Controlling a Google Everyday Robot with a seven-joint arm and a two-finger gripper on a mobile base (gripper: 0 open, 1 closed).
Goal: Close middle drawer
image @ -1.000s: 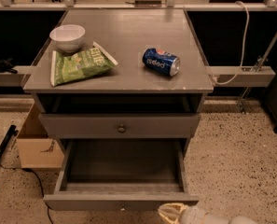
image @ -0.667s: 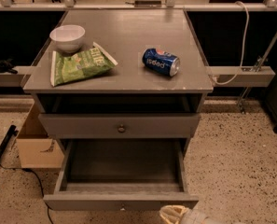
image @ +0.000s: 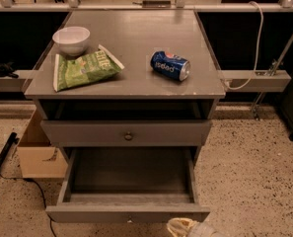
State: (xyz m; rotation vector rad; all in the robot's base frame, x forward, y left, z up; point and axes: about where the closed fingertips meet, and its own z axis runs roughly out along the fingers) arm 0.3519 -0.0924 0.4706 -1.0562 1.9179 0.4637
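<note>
The middle drawer is pulled far out of the grey cabinet, and its long shallow box is empty. Its flat front runs along the bottom of the view, with the knob barely showing at its lower edge. The upper drawer, with a dark round knob, sits partly open above it. My gripper is a pale shape at the bottom edge. It is just in front of the middle drawer's front, right of its centre, and mostly cut off by the frame.
On the cabinet top are a white bowl, a green chip bag and a blue soda can on its side. A cardboard box stands on the floor to the left. A white cable hangs at the right.
My gripper has sunk slightly toward the bottom edge, and less of the arm shows. The middle drawer has not moved.
</note>
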